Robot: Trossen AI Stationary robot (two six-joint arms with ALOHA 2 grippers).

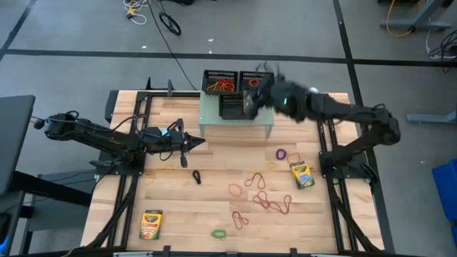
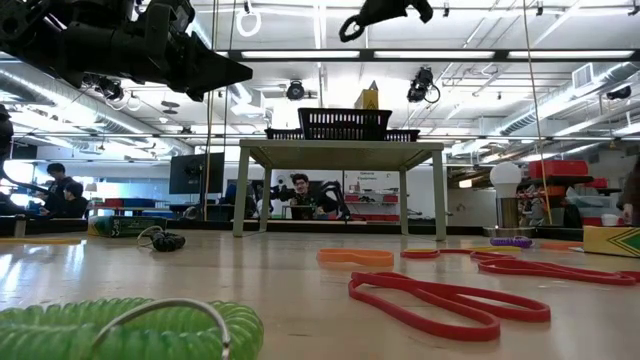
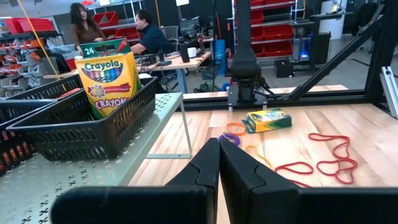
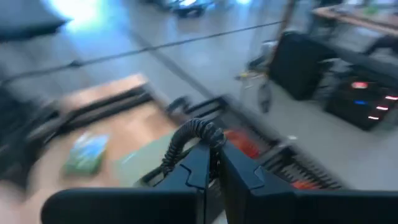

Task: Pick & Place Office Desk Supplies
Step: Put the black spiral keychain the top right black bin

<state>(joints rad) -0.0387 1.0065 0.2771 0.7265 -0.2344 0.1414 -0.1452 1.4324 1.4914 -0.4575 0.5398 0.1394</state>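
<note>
the worktop (image 1: 178, 214) is pale wood planking, standing on a grey floor (image 1: 71, 64) crossed by dark lines, with a black cable (image 1: 168, 43) trailing over it and a yellow cable (image 1: 400, 21) near the far corner. level across the worktop, a big open workshop shows: a high ceiling with exposed pipes and long strip lights (image 2: 330, 55), a dark monitor (image 2: 195, 172) on one side, a round white lamp (image 2: 506, 176) on the other. people sit at desks in the distance (image 2: 300, 195). behind them run shelves of red bins (image 3: 261, 31), and two people (image 3: 115, 28) are at a cluttered desk (image 3: 180, 62).
</note>
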